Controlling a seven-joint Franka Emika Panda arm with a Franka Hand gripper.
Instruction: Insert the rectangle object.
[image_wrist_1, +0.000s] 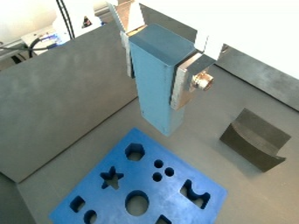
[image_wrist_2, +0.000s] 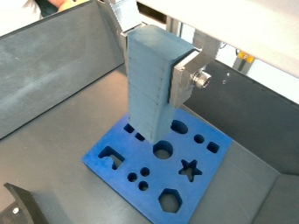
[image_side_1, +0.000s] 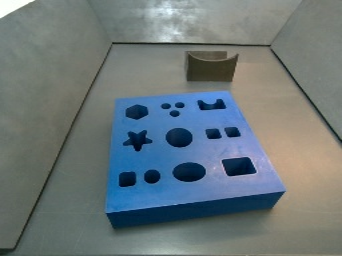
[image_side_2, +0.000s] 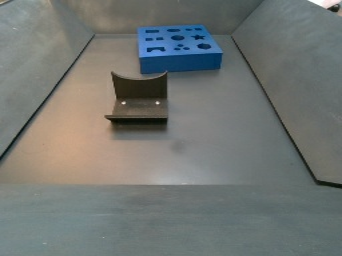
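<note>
**Gripper holds the pale block upright above the blue holed board**

A grey bin with a dark floor and sloping walls fills both side views. On the floor lies a flat blue holed board, also seen in a side view near the far wall. Its top is cut with openings of several shapes: a star, circles, small dots, squares, a hexagon and a notched shape.

Well apart from the board sits a dark olive block with a curved notch, resting on the floor; in a side view it lies nearer the camera than the board. It shows at the edge of a wrist view too.

The rectangle object, a smooth, tall, pale grey-blue block, hangs upright above the board in both wrist views. Its lower end is over the edge of the board, clear of the surface as far as can be told.

The gripper clamps the block near its upper end, one silver finger pressed flat against each side. Neither the gripper nor the block appears in the side views.
</note>
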